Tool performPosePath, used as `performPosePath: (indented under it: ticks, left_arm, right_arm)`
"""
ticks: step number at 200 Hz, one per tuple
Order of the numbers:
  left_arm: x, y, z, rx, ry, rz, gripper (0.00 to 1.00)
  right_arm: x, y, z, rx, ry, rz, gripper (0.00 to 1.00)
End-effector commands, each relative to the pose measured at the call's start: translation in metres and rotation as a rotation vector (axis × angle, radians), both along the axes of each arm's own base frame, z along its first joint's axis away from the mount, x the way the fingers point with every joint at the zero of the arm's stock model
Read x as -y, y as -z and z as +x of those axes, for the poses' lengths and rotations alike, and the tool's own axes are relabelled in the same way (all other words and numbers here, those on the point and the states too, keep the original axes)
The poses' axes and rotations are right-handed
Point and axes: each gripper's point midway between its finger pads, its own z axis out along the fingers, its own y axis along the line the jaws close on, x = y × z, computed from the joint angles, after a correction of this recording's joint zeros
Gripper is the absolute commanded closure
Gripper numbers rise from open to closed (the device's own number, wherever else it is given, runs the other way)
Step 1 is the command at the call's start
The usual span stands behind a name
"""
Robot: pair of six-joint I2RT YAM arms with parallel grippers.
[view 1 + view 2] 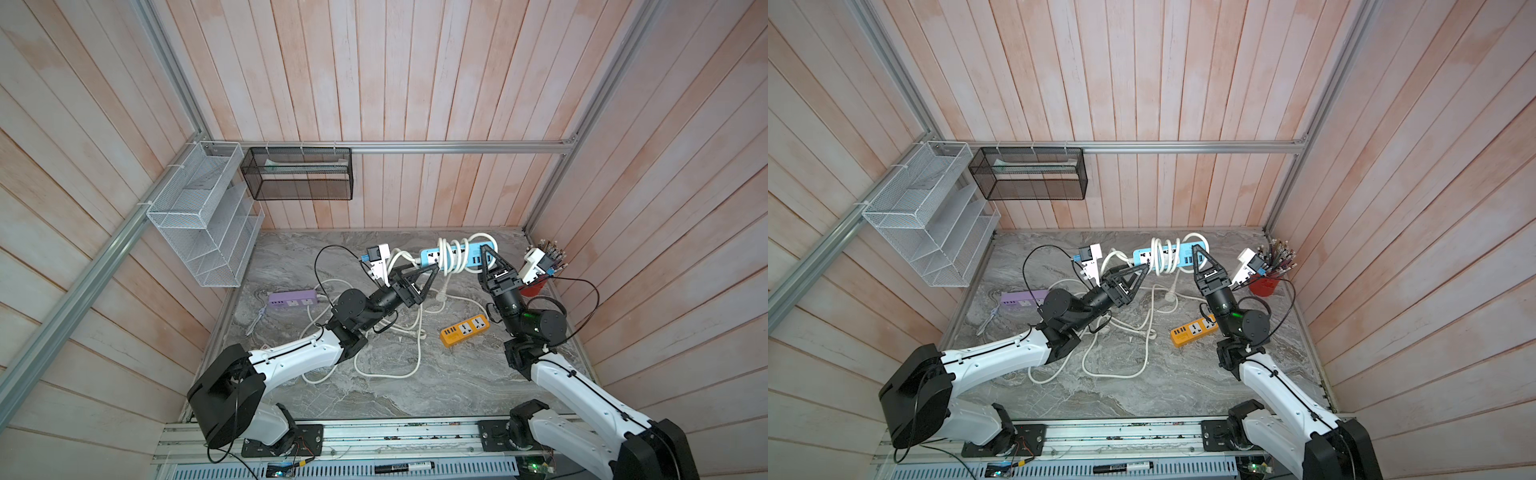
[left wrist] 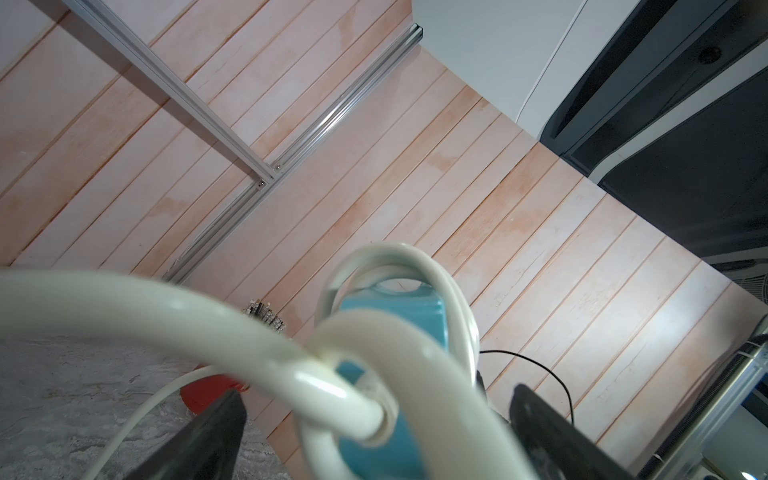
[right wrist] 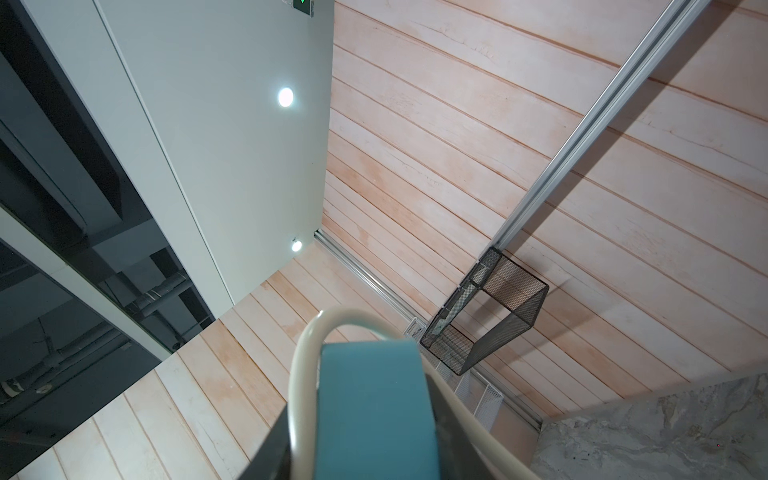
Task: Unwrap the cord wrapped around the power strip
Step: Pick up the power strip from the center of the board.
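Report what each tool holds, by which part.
Right tool grips the cord-wrapped light-blue plastic power strip by its USB-port end; left tool stands open around the opposite end, holding nothing.

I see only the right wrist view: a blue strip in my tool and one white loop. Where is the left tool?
Observer: The left tool is open around the opposite end of the blue power strip, not closed on it.
Operator: How much cord is wrapped?
Observer: Several loops of white cord are bunched around the strip's middle.
Operator: Is anything else on the table?
Observer: An orange power strip lies on the table, nearer the robot.
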Motion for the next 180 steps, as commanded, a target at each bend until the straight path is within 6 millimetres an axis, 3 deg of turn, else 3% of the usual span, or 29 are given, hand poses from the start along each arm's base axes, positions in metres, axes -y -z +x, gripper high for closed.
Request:
performPosePath:
  ticks: [1,74,112,123,149,180]
  left_arm:
    - [-0.023,-0.014,0.002,0.027,-0.063,-0.078,0.00]
    - [-0.019,-0.020,-0.001,0.057,-0.022,-0.071,0.22]
    - [-0.014,-0.017,-0.001,0.053,0.006,-0.038,0.47]
    - [-0.014,-0.014,0.000,0.050,0.008,-0.027,0.58]
    - [-0.015,-0.014,0.002,0.052,0.002,-0.016,1.00]
    - [-0.020,-0.018,0.002,0.078,-0.008,-0.005,1.00]
  right_arm:
    - [0.007,-0.021,-0.018,0.094,0.007,0.046,1.00]
    - [-0.010,-0.015,-0.015,0.080,-0.027,0.028,1.00]
    - [-0.016,-0.009,-0.009,0.066,-0.038,0.015,1.00]
    - [-0.017,-0.009,-0.009,0.067,-0.038,0.012,1.00]
    - [-0.021,-0.008,-0.007,0.062,-0.045,-0.004,1.00]
    - [-0.027,-0.005,-0.002,0.041,-0.049,-0.036,1.00]
